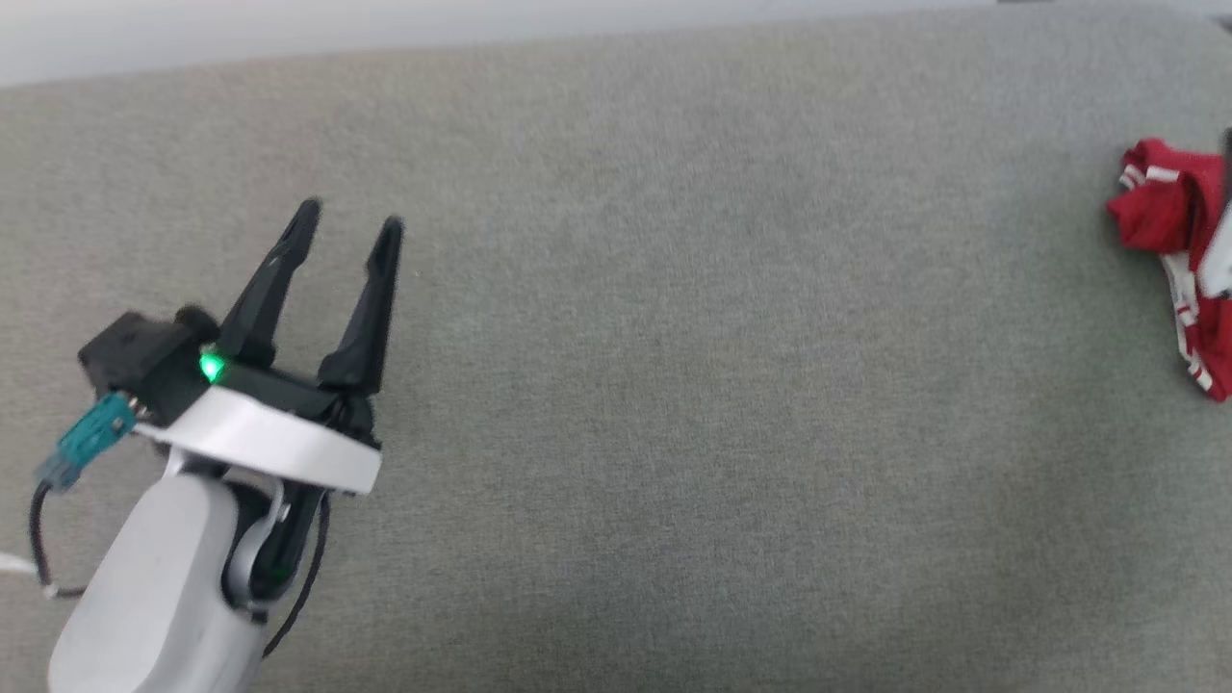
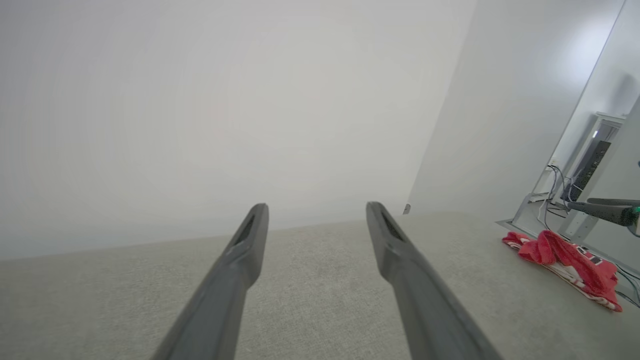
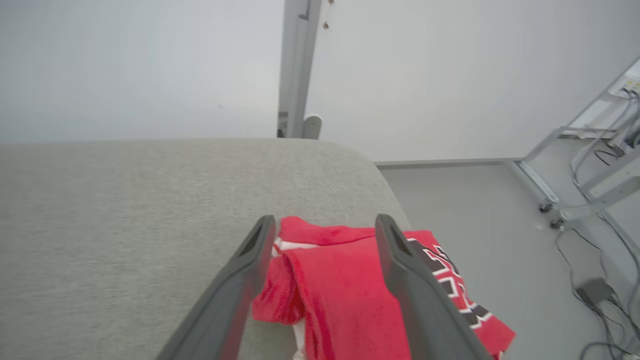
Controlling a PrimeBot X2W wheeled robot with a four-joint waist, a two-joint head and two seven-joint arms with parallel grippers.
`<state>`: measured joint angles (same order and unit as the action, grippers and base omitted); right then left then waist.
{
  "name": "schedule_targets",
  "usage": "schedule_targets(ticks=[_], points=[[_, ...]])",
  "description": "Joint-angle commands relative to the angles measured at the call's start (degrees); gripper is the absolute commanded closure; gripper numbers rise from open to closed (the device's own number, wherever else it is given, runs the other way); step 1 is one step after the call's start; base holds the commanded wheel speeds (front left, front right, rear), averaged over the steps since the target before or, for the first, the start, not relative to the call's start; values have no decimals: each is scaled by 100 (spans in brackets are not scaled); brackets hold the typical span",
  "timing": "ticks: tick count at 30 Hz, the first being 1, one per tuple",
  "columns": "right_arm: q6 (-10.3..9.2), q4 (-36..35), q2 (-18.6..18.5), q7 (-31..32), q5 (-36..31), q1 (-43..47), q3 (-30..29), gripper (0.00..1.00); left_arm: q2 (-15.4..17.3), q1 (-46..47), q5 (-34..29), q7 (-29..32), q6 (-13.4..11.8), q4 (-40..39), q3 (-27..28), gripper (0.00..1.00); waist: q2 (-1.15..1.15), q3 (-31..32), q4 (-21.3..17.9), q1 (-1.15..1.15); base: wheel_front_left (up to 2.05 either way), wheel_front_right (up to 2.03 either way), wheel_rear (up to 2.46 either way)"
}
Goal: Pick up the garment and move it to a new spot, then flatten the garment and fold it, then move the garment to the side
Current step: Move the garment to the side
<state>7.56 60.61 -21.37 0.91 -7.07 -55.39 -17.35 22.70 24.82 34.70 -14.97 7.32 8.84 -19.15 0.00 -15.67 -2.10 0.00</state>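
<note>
The garment (image 1: 1160, 207), red with white striped trim, lies bunched at the far right edge of the grey fabric surface (image 1: 674, 385). In the right wrist view my right gripper (image 3: 325, 222) stands open just above the garment (image 3: 340, 290), one finger on each side of the red heap, and black-and-white lettering shows at its right. My left gripper (image 1: 348, 217) is open and empty at the lower left, far from the cloth. The left wrist view looks past the left gripper (image 2: 316, 207) to the garment (image 2: 565, 260) at the right, with a dark finger of the other arm (image 2: 607, 210) over it.
The grey surface ends at a rounded corner (image 3: 370, 160) just beyond the garment. Past it is the floor with a metal frame on castors (image 3: 560, 210) and loose cables (image 3: 595, 290). A white wall (image 2: 200, 100) stands behind the surface.
</note>
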Motion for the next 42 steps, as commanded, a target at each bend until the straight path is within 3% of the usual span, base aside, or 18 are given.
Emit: schedule_targets(ticks=[1,12,22,28,42], points=[[-15,2,84,-143,189,124,162,0,-7,-219,-97,-27,19,-33,137,0,0,219,66,0,0,0,0],[-15,-854,243,-864,1918,1333,1784,0,-65,-1521,-476,-27,19,-188,1047,0,0,941,293,0,0,0,0],[-15,-2231,130,-1173,2804,2672,2459,0,-211,-2365,-593,-27,19,-325,1617,0,0,1329,396,0,0,0,0],[-15,-2970,199,-1423,2980,3554,2356,0,-300,-2813,-654,-27,19,-361,1837,0,0,1557,411,0,0,0,0],[-13,-4430,676,-1565,2718,5169,1614,0,-369,-3417,-630,-27,19,-508,2155,0,0,1748,440,0,0,0,0]])
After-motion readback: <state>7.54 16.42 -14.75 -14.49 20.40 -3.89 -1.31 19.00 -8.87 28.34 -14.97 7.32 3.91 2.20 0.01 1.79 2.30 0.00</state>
